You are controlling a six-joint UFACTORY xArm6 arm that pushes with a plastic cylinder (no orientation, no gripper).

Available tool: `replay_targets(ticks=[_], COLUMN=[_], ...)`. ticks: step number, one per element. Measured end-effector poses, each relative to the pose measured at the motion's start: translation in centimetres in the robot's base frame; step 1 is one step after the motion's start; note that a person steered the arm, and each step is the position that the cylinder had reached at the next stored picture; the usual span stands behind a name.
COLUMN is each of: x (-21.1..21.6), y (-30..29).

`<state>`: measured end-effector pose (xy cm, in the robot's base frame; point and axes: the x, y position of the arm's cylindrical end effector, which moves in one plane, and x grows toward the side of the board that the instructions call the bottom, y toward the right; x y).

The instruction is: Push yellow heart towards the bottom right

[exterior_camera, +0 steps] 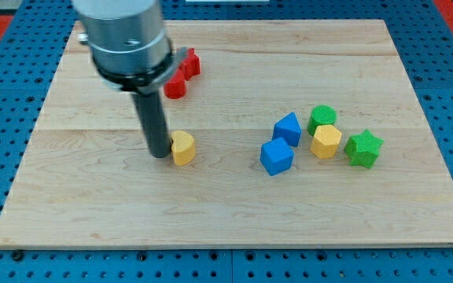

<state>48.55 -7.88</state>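
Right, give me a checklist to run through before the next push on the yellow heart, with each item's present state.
1. My tip is at the left side of the yellow heart-shaped block: ok.
2. Tip touching the heart: cannot tell, they look adjacent.
3. Tip also above the heart for a bottom-right push: not ok, it is level with it.
4. Wooden board free of blocks toward the bottom right of the heart: ok.
5. Blue cube out of the diagonal path: ok, it lies straight to the view's right.
6. Red blocks behind the rod, out of the way: ok.
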Motion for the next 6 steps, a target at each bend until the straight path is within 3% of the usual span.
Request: replay_targets(ticks=[1, 2, 4, 5, 6], x=[-0.1, -3.3, 5.6, 5.2, 8.7], y=[0.8, 0.3, 8.8, 4.9, 4.6])
